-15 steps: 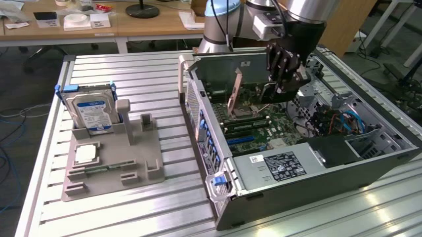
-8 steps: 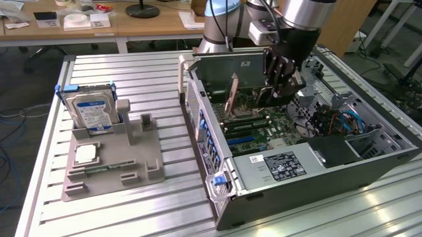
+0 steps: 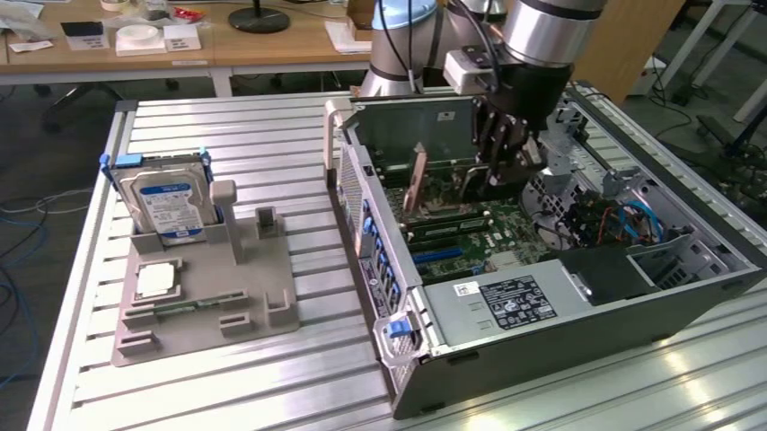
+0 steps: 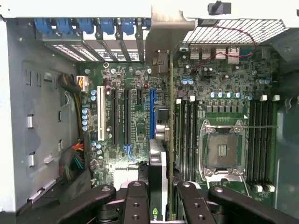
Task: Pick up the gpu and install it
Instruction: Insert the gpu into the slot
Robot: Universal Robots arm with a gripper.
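The gripper (image 3: 501,154) is clamped on the gpu (image 4: 161,163), holding it edge-on above the motherboard (image 4: 135,116) inside the open computer case (image 3: 671,305). The card's metal bracket (image 4: 163,37) reaches toward the rear slot openings (near the blue slot (image 4: 152,114)); whether its lower edge touches a slot is unclear.

The ribbed aluminium table (image 3: 300,377) looks brushed and faintly glossy; the grey moulded plastic holder tray (image 3: 258,310) is matt; the open computer case of dark painted sheet metal (image 3: 576,346) looks smooth; the green motherboard (image 4: 131,116) is glossy.
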